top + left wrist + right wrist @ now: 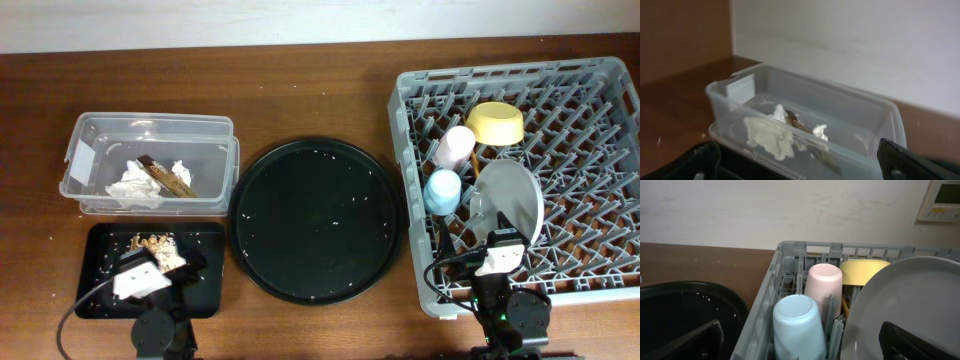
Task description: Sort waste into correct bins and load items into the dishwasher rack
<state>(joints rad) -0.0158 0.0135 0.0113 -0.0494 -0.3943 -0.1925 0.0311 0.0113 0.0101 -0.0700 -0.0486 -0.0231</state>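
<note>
Over to the clear tub point(150, 165) at the far left of the table: one crumpled white napkin point(135, 187) lies inside, its paper showing as two lumps, with one thin brown wrapper point(165, 175) slanting across between them. Just in front of the tub sits the flat black tray point(205, 290), and beige-brown food scraps point(155, 243) lie spread from its far part to its middle, with pale crumbs dotted around. That's two bins, one in front of the other and nearly touching.

The left gripper point(799, 160) hangs over the flat tray, fingers spread wide, nothing between them.

In the middle, the large round black tray point(318, 220) carries only white specks.

Now the big grey rack point(600, 100) on the right. Count them: two cups, one bowl, one plate. The pink cup point(455, 147) and blue cup point(442, 192) lean in the left column, one behind the other, bases turned toward the right wrist camera. The yellow bowl point(495, 122) is tipped on its side just behind the pink cup. The pale grey-green plate point(510, 197) stands on edge beside the blue cup.

The right gripper point(800, 335) sits at the rack's near edge, fingers wide apart, empty. I can't make out any chopsticks for certain.
</note>
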